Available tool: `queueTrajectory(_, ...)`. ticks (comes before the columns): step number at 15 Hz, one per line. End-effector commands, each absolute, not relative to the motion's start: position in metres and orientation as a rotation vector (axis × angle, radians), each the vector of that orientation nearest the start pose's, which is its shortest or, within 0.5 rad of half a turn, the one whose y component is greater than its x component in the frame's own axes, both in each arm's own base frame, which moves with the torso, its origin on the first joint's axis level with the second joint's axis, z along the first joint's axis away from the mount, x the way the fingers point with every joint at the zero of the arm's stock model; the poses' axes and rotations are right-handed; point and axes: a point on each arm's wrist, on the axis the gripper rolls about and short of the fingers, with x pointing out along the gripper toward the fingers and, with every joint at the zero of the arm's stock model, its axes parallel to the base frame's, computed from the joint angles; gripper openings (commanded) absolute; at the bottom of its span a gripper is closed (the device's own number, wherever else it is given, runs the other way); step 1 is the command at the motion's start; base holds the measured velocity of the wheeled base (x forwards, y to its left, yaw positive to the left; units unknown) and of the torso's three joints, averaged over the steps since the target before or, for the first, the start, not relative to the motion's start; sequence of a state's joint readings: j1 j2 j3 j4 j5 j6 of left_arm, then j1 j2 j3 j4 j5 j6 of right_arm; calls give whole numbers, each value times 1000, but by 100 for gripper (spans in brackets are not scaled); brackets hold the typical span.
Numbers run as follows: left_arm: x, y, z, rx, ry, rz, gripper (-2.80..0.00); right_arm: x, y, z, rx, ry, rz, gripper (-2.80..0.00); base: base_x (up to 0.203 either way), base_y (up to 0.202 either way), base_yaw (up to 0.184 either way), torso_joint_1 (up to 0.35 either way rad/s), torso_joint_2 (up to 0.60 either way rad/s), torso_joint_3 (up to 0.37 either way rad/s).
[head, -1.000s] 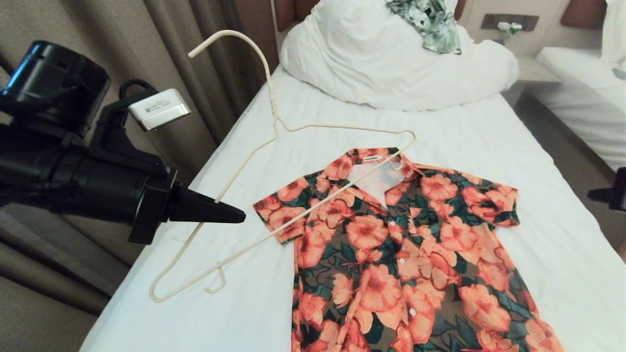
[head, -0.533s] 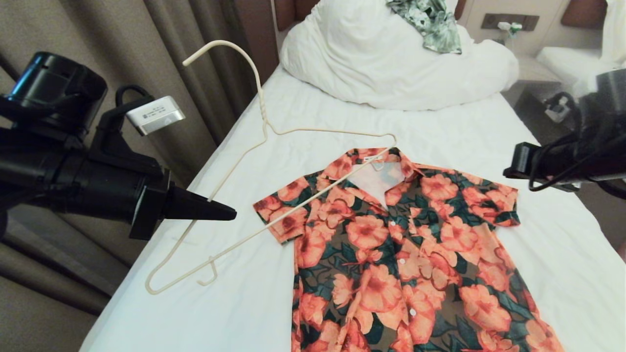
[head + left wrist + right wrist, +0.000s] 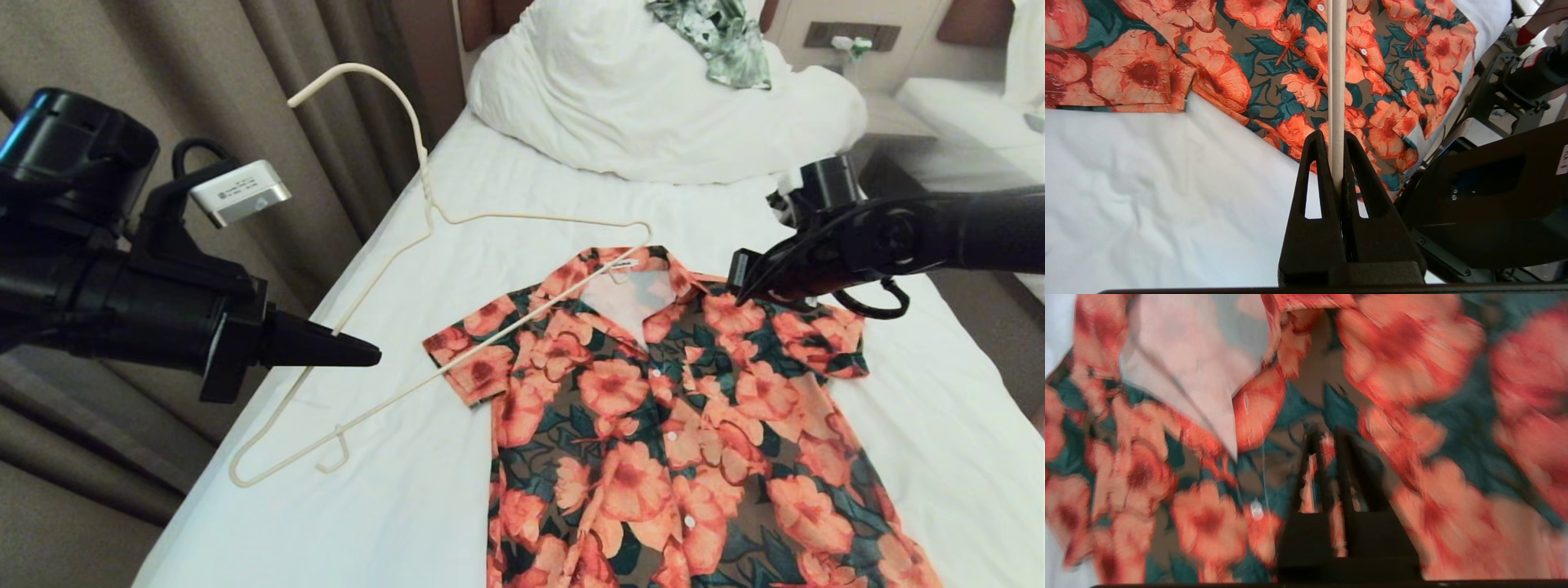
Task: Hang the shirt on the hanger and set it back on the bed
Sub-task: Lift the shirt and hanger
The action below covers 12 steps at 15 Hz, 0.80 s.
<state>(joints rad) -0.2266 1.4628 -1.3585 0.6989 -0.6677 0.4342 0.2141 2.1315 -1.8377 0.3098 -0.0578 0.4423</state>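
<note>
My left pincer (image 3: 367, 356) sits at the left middle of the head view, its jaws clamped on the sloping side wire of the hanger (image 3: 384, 269). My left wrist view confirms this: the cream wire (image 3: 1336, 81) runs straight up from between the closed fingers (image 3: 1314, 196).

The hanger is held tilted. Its hook rises toward the upper left of the head view, in front of the brown curtain (image 3: 326, 163). Its lower corner reaches to just above the sheet at lower left. Its far corner sits at the shirt's collar, and the long bar crosses the near sleeve.

The shirt (image 3: 653, 425) lies flat, front up and buttoned, on the white sheet of the bed (image 3: 506, 204), filling the lower centre and right of the head view.

My right pincer (image 3: 737, 287) enters from the right edge and sits over the shirt's shoulder, just right of the collar. In the right wrist view its fingers (image 3: 1314, 473) appear close together with only a narrow slit between them, over the fabric (image 3: 1412, 375). That view is blurred; nothing is seen in the grip.

A bunched white duvet (image 3: 653, 106) lies at the upper centre, with a green leafy-print garment (image 3: 722, 41) on top.
</note>
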Motion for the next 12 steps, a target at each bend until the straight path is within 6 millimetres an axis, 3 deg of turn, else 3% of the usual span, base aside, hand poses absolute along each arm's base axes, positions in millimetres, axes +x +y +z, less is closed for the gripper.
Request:
queueTrajectory(1, 206, -61, 285, 205, 605, -1002, -280, 458, 108, 177, 338, 663, 9, 0, 0, 0, 0, 0, 0, 0)
queueTrajectory(3, 207, -62, 285, 204, 606, -1002, -280, 466, 120, 164, 332, 653, 24, 0, 0, 0, 0, 0, 0, 0)
queueTrajectory(7, 208, -62, 284, 205, 609, -1003, -280, 485, 127, 147, 344, 541, 16, 0, 0, 0, 0, 0, 0, 0)
queueTrajectory(12, 208, -62, 283, 202, 614, -1005, -280, 494, 129, 139, 330, 472, 33, 0, 0, 0, 0, 0, 0, 0)
